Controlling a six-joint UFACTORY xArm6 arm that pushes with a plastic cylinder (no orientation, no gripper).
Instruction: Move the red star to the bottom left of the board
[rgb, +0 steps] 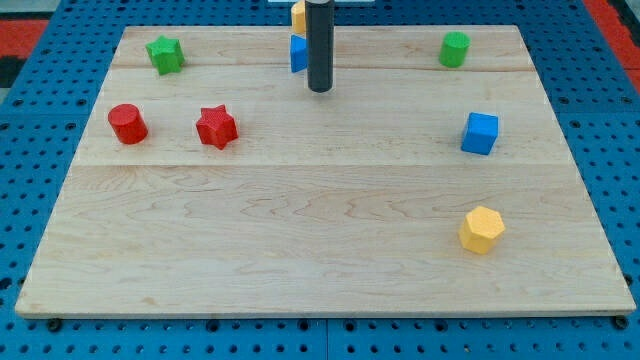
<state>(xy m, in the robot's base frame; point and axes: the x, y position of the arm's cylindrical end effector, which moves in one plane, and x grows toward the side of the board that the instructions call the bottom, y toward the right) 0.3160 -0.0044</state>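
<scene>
**Rod tip near the top centre, red star off to its left**

My tool is a plain dark rod with nothing to open or close, and it holds nothing. My tip (319, 89) sits on the wooden worktop (320, 250) near the view's top, about mid-width. It touches no block.

Just beside the rod on its left, partly hidden behind it, is a blue block (298, 54) whose shape I cannot make out. Above that, at the view's top edge, a yellow block (297, 14) peeks out, also mostly hidden.

The red star (216, 127) lies left of my tip and a little lower in the view, in the upper left part of the worktop, well apart from the tip. Near it on the left is a red cylinder (127, 123). Higher up, near the top left corner, is a green star (164, 53).

To the view's right, a green cylinder (454, 48) stands near the top edge. Below it is a blue cube (480, 132), and lower still a yellow hexagonal block (482, 229).
</scene>
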